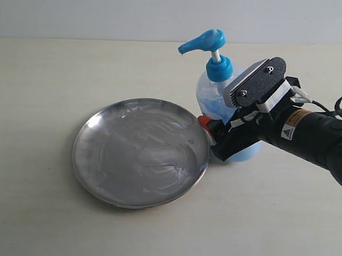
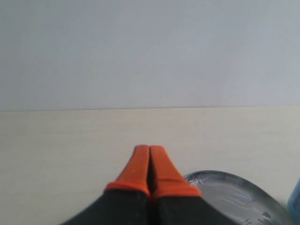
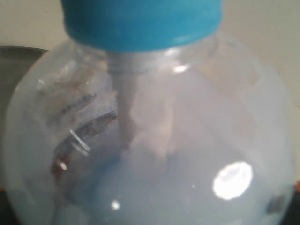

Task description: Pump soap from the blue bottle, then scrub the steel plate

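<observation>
Pale cream tabletop (image 1: 37, 224) runs back to a plain grey-white wall (image 1: 79, 6), with only two objects set out on it. Near the middle lies the steel plate (image 1: 140, 153), round and shallow, its shiny face streaked with pale swirled smears. At the plate's 2 o'clock, just beside the raised rim, the blue bottle (image 1: 211, 93) stands upright, its bright blue pump head (image 1: 204, 43) raised and its spout aimed toward 9 o'clock.

From 3 o'clock in the exterior view the black right arm (image 1: 315, 137) reaches in, and the right gripper (image 1: 211, 130) meets the bottle's round body low down. One orange-tipped finger lies along the bottle's near side, its tip close to the plate's rim. Seen from the right wrist, the bottle fills almost the whole frame: the blue collar (image 3: 140, 18), blurred dark reflections (image 3: 82, 119) and the light blue soap (image 3: 154, 197) pooled in the lower half behind the clear wall. Slivers of orange show at either side of the body, so the jaws straddle the bottle and clasp it between them.

Only the left wrist view shows the left gripper (image 2: 149, 161). Its two orange fingers (image 2: 136, 171) are pressed flat together with nothing between them, above bare tabletop, and the plate's smeared rim (image 2: 234, 192) sits near them.
</observation>
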You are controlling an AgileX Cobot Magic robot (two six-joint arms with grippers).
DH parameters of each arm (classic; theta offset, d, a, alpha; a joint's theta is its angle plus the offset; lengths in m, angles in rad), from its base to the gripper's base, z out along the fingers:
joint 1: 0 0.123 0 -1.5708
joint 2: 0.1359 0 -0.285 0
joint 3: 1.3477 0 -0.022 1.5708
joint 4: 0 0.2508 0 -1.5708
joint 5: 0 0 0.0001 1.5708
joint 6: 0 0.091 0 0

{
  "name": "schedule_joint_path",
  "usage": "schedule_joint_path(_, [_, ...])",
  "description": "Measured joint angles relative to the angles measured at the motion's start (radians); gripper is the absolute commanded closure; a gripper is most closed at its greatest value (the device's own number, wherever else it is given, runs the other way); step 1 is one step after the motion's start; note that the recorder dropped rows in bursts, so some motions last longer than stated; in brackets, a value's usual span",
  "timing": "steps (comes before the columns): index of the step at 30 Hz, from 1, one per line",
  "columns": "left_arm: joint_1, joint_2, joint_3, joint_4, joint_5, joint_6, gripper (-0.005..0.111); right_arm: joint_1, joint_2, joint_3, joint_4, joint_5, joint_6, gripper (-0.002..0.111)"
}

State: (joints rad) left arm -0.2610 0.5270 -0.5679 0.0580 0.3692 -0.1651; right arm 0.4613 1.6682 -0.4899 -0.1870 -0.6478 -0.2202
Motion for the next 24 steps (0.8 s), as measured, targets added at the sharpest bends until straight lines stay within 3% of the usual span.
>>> schedule_joint_path(24, [0.0, 0.0, 0.0, -0.002, 0.0, 0.0, 0.107, 0.0, 0.025, 0.0, 0.008, -0.025, 0.0, 0.108])
